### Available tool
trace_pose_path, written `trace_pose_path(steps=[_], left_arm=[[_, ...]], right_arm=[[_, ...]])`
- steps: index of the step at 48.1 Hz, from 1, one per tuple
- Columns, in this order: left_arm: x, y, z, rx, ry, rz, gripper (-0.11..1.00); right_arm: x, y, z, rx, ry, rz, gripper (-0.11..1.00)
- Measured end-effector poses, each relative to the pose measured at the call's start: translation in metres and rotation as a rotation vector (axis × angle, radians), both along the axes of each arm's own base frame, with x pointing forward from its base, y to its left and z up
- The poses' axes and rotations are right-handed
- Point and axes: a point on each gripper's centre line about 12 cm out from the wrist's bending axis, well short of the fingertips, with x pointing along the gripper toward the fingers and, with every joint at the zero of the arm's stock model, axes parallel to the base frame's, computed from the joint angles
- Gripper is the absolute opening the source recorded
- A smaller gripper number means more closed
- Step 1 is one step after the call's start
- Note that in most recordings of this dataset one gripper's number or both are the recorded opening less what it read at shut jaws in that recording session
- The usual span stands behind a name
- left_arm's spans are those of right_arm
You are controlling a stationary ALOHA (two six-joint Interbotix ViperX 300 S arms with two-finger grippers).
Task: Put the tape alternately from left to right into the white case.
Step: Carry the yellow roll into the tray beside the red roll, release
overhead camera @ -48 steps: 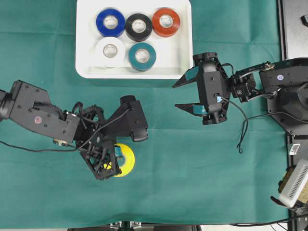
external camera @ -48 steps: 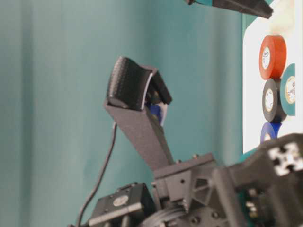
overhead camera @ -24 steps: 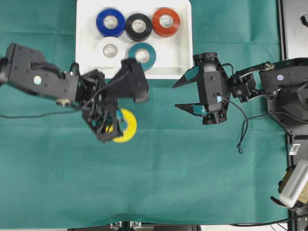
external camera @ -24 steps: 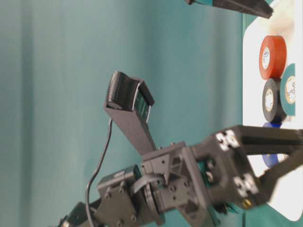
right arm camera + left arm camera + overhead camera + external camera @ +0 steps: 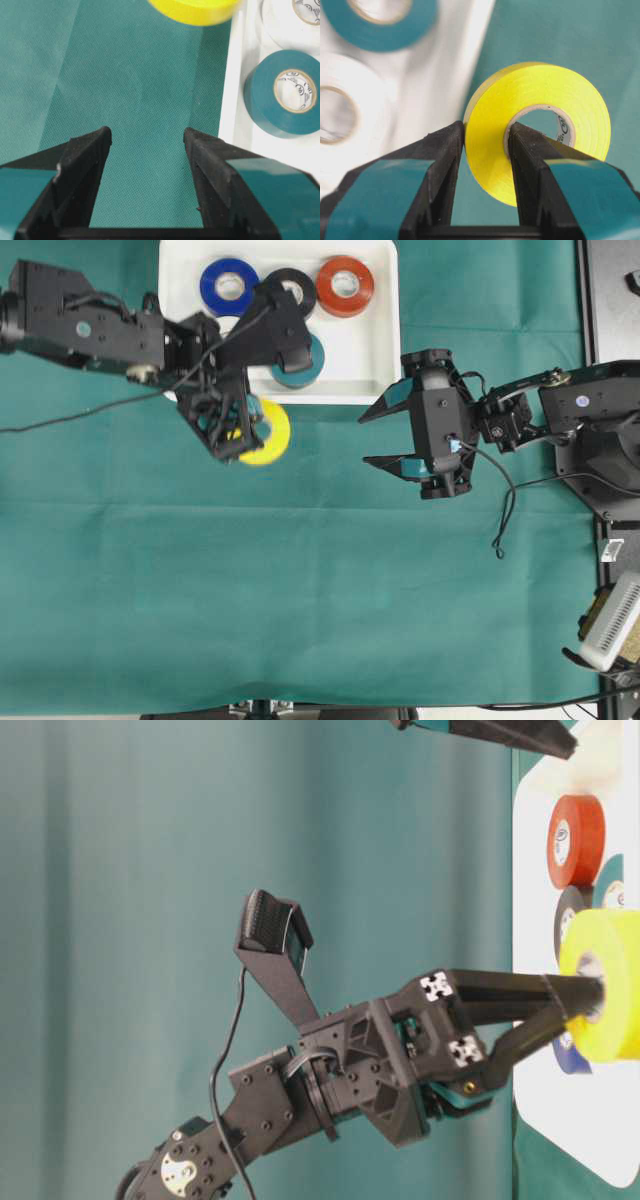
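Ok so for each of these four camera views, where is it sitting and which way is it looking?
Overhead: above the table, facing straight down; both arms, white case.
Table-level: low, looking across the cloth; left arm carrying the yellow tape.
Left wrist: on the left arm, looking along the left claw, shut on the yellow tape's wall.
Right wrist: on the right arm, looking past the open right claw at cloth and teal tape.
All four share the yellow tape.
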Motion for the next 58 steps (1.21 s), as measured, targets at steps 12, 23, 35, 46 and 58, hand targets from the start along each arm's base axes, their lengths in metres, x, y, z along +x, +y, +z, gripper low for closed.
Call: trace_pose_path(steps=[12, 23, 35, 46, 58], left_arm=[[-0.003, 0.04, 0.001, 0.035, -0.019, 0.038, -0.03], [-0.002, 0.056, 0.002, 0.048, -0.059, 0.067, -0.03], [0.004, 0.053, 0.005, 0.06, -0.114, 0.055, -0.03], [0.011, 0.051, 0.009, 0.069, -0.167, 0.049, -0.03], [0.033, 0.055, -0.01, 0.075, -0.157, 0.038, -0.03]], right_arm=[[0.0, 0.0, 0.0, -0.001, 0.0, 0.001, 0.64], [0.0, 0.0, 0.001, 0.001, -0.003, -0.001, 0.64], [0.0, 0.0, 0.001, 0.001, -0.003, -0.001, 0.64], [0.0, 0.0, 0.001, 0.001, -0.003, -0.001, 0.64], [0.0, 0.0, 0.0, 0.0, -0.002, 0.0, 0.64]])
